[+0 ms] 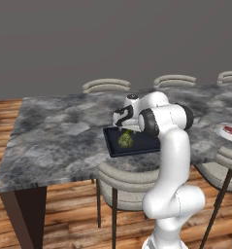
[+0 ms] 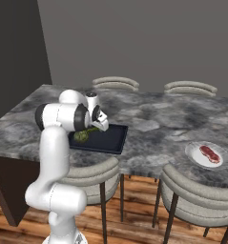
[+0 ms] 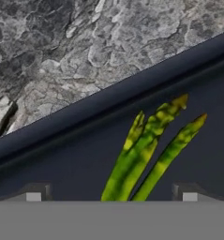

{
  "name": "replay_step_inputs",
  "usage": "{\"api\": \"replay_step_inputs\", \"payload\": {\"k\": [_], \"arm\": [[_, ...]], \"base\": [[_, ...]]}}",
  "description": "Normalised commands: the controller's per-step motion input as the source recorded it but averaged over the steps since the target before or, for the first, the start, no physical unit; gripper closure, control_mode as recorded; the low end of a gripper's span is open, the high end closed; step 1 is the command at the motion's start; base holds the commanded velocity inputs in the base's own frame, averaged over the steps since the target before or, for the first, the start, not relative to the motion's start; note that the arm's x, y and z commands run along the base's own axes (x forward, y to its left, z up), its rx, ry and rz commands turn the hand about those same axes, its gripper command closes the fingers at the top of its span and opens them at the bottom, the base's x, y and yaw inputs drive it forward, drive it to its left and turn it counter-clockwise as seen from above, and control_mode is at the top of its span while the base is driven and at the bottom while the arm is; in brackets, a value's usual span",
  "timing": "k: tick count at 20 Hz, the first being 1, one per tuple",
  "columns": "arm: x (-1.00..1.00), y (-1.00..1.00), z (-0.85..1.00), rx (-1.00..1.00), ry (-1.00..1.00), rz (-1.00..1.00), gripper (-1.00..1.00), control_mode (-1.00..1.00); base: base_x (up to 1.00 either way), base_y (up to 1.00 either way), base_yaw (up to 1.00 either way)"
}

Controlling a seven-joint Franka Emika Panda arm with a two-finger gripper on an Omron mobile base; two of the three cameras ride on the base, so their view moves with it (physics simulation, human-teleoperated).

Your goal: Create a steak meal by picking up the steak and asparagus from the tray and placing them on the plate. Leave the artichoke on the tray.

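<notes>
Pincer (image 3: 111,197) hung spread wide over the black tray (image 3: 62,154), its tips either side of the asparagus (image 3: 146,150), gripping nothing. On the tray's left part sat the artichoke (image 1: 125,140), the asparagus largely hidden behind the arm in the base views. Far right on the marble table (image 2: 158,124), the plate (image 2: 194,152) carried the steak (image 2: 210,153).

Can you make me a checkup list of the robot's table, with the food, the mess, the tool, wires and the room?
Surface: grey marble table.
Job's things: steak already on the plate; asparagus and artichoke lie on the black tray.
Clutter: nothing seen.
Grippers: tool open, poised right over the asparagus, holding nothing.
Cables: nothing seen.
Surroundings: padded chairs around the table, wooden floor, grey wall.
</notes>
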Motion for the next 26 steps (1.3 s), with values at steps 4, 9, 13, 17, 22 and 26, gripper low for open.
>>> {"api": "replay_step_inputs", "payload": {"k": [4, 9, 13, 17, 22, 26], "arm": [[0.17, 0.03, -0.4, 0.0, 0.0, 0.0, 1.0, -1.0], [-0.18, 0.0, -0.67, 0.0, -0.04, -0.01, 1.0, -1.0], [-0.42, 0.0, -0.52, 0.0, -0.17, -0.05, 1.0, -1.0], [-0.18, 0.0, -0.04, 0.01, -0.02, -0.06, 1.0, -1.0], [-0.04, -0.08, 0.47, 0.03, 0.0, -0.03, 1.0, -1.0], [0.0, -0.22, 0.77, 0.02, 0.0, -0.02, 1.0, -1.0]], "base": [[0.0, 0.0, 0.0], [0.0, 0.0, 0.0], [0.0, 0.0, 0.0], [0.0, 0.0, 0.0], [0.0, 0.0, 0.0], [0.0, 0.0, 0.0]]}}
